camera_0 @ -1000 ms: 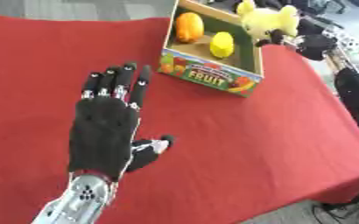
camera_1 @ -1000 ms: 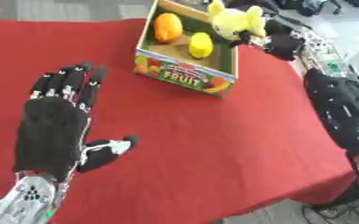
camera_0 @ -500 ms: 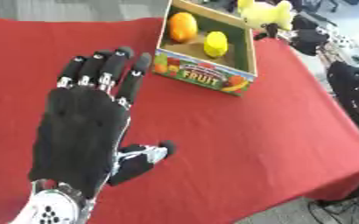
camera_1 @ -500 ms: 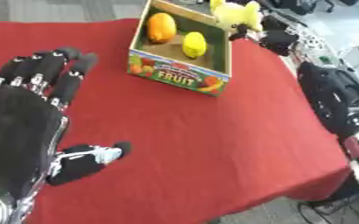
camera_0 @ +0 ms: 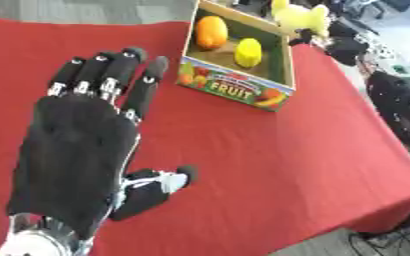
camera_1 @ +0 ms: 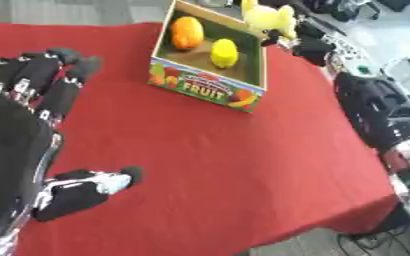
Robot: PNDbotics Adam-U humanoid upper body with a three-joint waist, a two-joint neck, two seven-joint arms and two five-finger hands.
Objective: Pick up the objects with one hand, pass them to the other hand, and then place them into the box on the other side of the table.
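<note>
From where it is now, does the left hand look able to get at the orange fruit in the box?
Probably yes. The left hand is open and holds nothing, bare red cloth lies between it and the box, and the orange fruit sits uncovered in the open top.

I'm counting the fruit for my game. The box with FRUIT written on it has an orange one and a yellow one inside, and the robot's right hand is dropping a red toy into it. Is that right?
Nearly. The toy at the right hand is yellow, not red, as the right eye view shows. The rest holds: the FRUIT box has an orange fruit and a yellow fruit inside.
</note>
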